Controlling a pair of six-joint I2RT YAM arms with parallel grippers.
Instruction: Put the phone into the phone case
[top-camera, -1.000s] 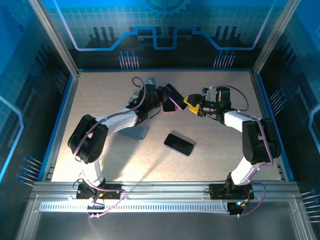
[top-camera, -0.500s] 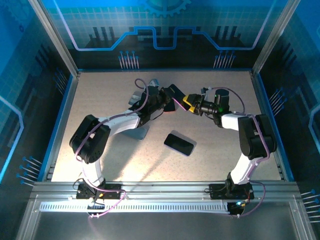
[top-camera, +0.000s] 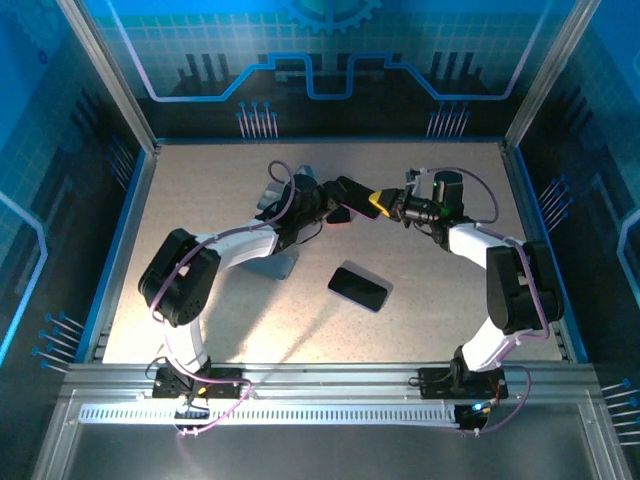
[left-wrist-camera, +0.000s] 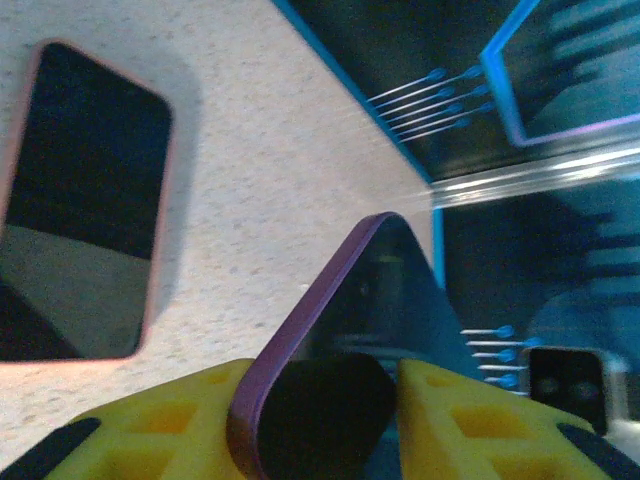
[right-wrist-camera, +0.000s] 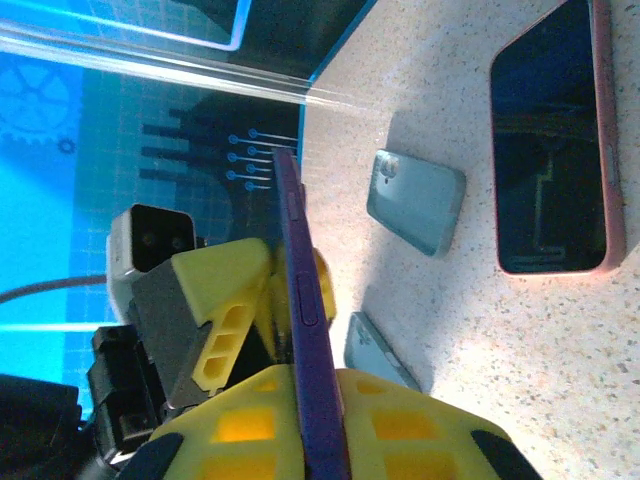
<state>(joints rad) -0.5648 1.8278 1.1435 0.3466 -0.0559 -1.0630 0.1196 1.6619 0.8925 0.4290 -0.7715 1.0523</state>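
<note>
A purple-edged phone (top-camera: 352, 192) hangs in the air above the far middle of the table, between both grippers. My right gripper (top-camera: 380, 203) is shut on its right end; the yellow pads (right-wrist-camera: 400, 420) press both faces of the phone (right-wrist-camera: 297, 250). My left gripper (top-camera: 334, 203) is open around the other end. Its fingers (right-wrist-camera: 222, 290) stand a little off the phone's faces, and the purple edge (left-wrist-camera: 318, 292) lies against one finger. A pale blue-grey phone case (right-wrist-camera: 415, 200) lies flat on the table below.
A dark slab with a pink rim (top-camera: 358, 288) lies flat in the middle of the table, seen also as the pink-rimmed slab (left-wrist-camera: 85, 200). A second blue-grey case (top-camera: 277, 264) lies under the left arm. Blue walls and metal posts ring the table.
The right gripper has closed on the purple phone's end. The left gripper, shut on the phone before, has opened its jaws. Both arms stayed near the same spot.
</note>
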